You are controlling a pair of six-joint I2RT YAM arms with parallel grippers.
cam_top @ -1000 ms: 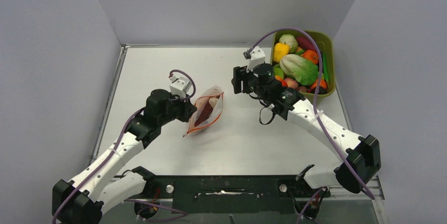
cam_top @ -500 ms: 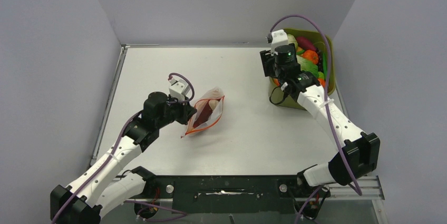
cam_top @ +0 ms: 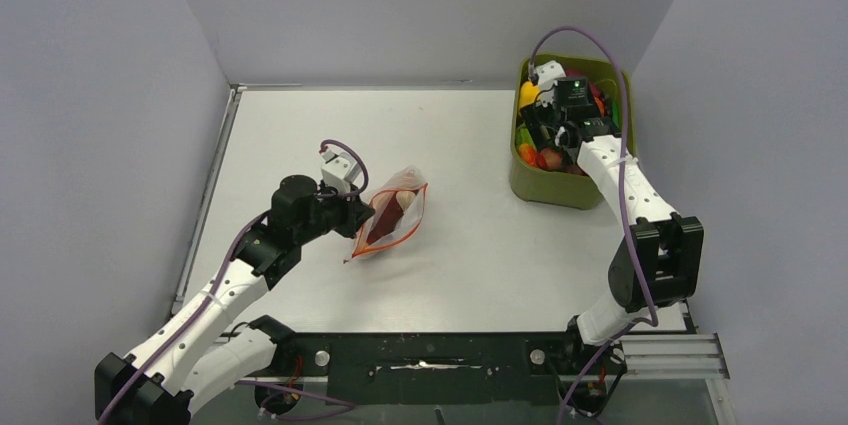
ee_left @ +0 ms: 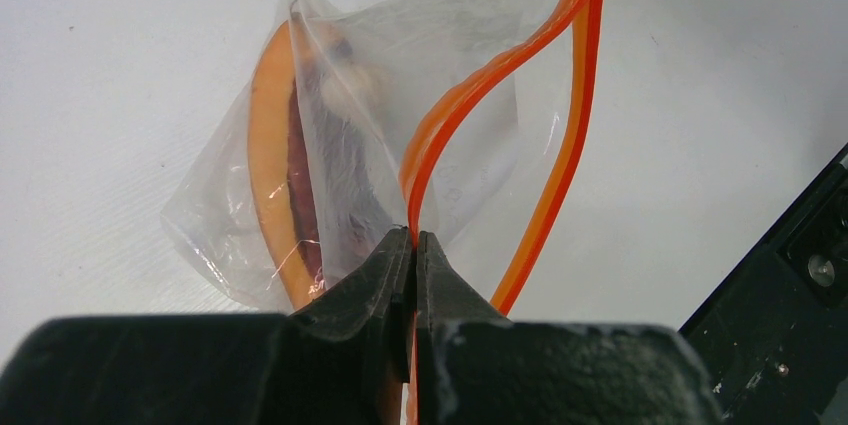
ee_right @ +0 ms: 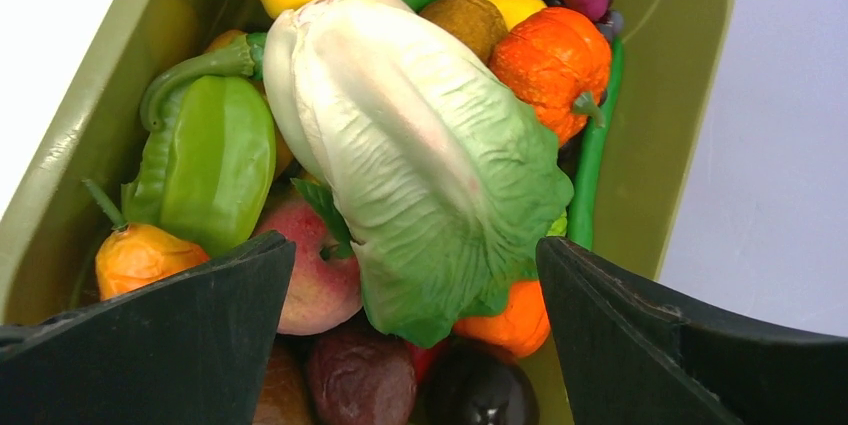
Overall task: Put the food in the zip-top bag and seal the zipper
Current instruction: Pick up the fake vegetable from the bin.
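Your left gripper (ee_left: 412, 245), jaws closed, pinches the zipper (ee_left: 416, 180) of the zip-top bag (cam_top: 398, 213), which lies at nine o'clock from table centre. Your right gripper (ee_right: 412, 255), wide open and empty, hangs over the food (ee_right: 420, 155) in the tub (ee_right: 690, 95) at two o'clock.

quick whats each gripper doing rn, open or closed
Left gripper: closed on the zipper of the zip-top bag.
Right gripper: open, holding nothing, over the food in the green tub.
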